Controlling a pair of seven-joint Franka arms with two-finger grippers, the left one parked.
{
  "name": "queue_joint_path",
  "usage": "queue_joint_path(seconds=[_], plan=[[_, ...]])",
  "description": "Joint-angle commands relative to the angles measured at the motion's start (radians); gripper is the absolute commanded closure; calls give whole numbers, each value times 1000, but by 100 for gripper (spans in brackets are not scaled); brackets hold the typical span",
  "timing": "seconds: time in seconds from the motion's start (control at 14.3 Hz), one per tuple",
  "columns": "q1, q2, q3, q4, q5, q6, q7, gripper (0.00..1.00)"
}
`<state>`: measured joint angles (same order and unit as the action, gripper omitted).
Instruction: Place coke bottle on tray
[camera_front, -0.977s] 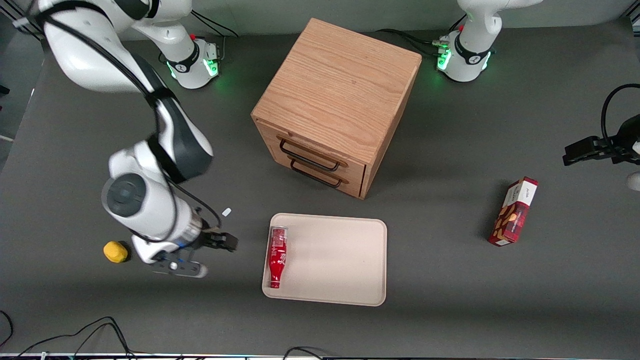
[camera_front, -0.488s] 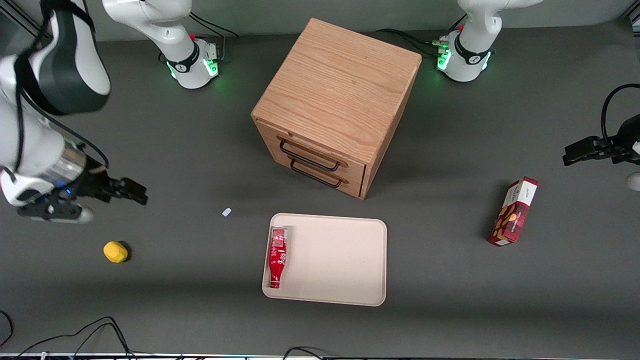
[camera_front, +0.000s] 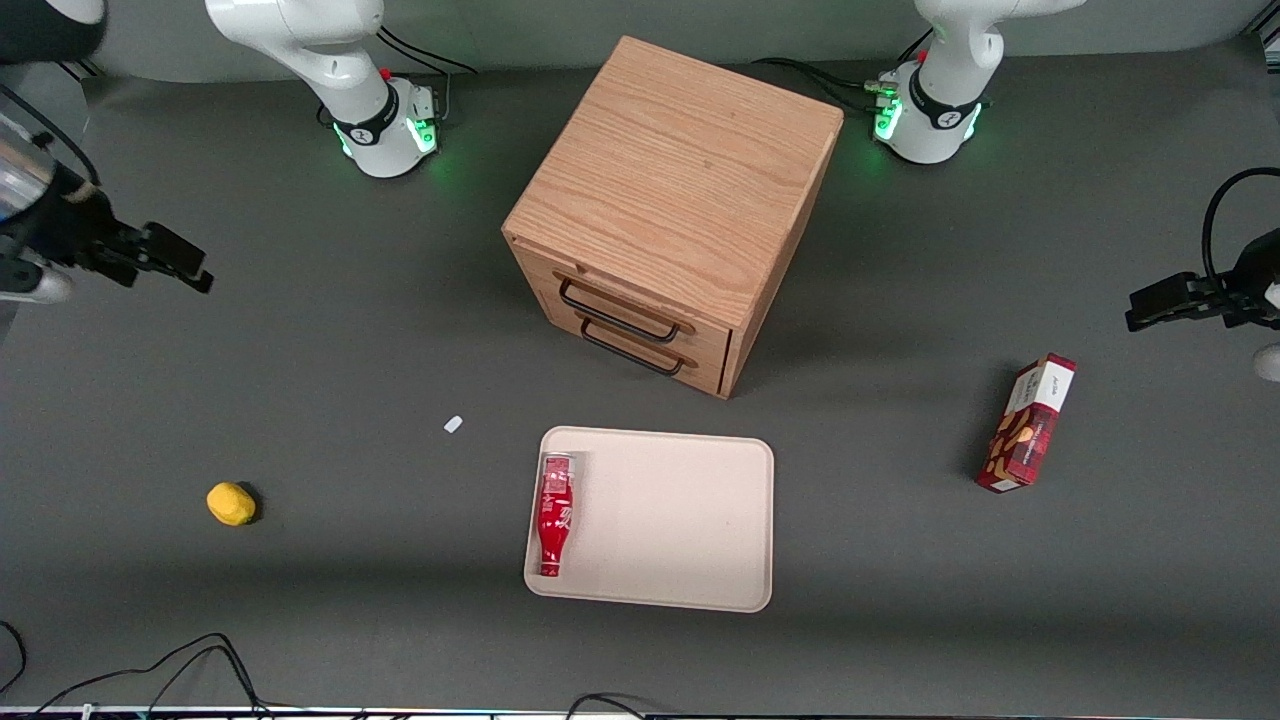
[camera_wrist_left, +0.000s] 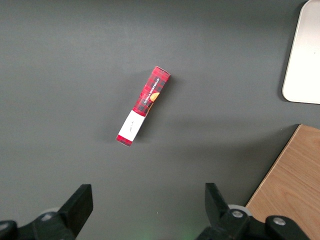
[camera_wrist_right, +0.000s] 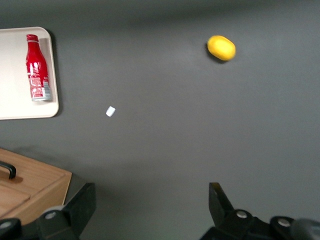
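Observation:
The coke bottle (camera_front: 553, 513) lies flat on the tray (camera_front: 680, 520), along the rim toward the working arm's end, neck pointing toward the front camera. In the right wrist view the red coke bottle (camera_wrist_right: 37, 69) rests inside the tray (camera_wrist_right: 15, 80) by its rounded edge. My gripper (camera_front: 170, 262) hangs high over the working arm's end of the table, far from the tray and farther from the front camera than it. It is open, with nothing between its fingers (camera_wrist_right: 80, 205).
A wooden drawer cabinet (camera_front: 670, 200) stands farther from the camera than the tray. A yellow lemon-like object (camera_front: 231, 503) and a small white scrap (camera_front: 453, 424) lie toward the working arm's end. A red snack box (camera_front: 1030, 423) lies toward the parked arm's end.
My gripper has pulled away from beside the tray, rising and moving toward the working arm's end and away from the front camera. The bottle has stayed put on the tray.

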<state>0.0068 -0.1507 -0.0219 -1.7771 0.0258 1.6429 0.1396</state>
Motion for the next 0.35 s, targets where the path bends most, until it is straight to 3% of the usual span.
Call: queue_joint_path(seconds=[0.0, 0.28], plan=[[-5, 31, 0, 48, 13, -35, -20, 0], [-2, 48, 0, 48, 9, -35, -18, 0]])
